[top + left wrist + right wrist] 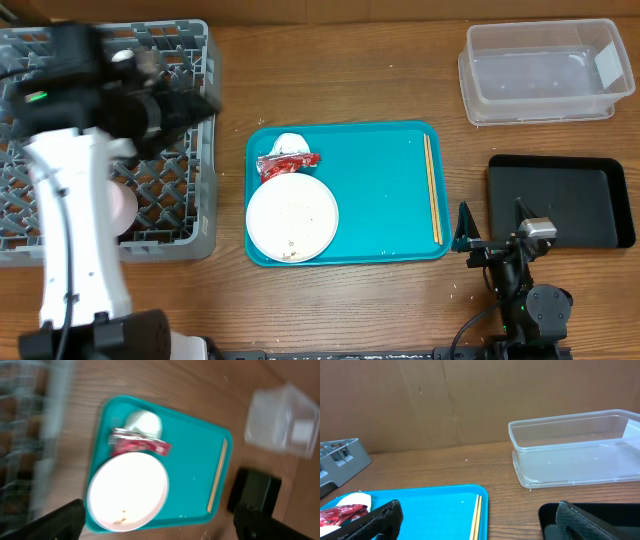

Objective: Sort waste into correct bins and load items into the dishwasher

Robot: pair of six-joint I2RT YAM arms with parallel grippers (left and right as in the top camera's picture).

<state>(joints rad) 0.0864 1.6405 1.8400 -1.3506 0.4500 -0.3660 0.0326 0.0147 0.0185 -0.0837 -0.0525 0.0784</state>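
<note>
A large white plate [292, 218] with a few food specks lies on the teal tray [380, 200]. Just behind the plate are a red wrapper [287, 162] and a white tissue [290, 145]. Chopsticks [432, 190] lie along the tray's right side. My left gripper [190, 105] hovers open over the grey dish rack [190, 200], which holds a pinkish bowl [122, 207]. The left wrist view is blurred and shows the plate [127, 491], wrapper [140, 446] and chopsticks [217, 477] far below the open left gripper [160, 527]. My right gripper [482, 527] is open and empty near the chopsticks [476, 517].
A clear tub [545, 70] stands at the back right, with the black tray [560, 200] in front of it. The right gripper [493, 235] is held well above the table between the teal tray and the black tray. The clear tub [575, 445] is empty.
</note>
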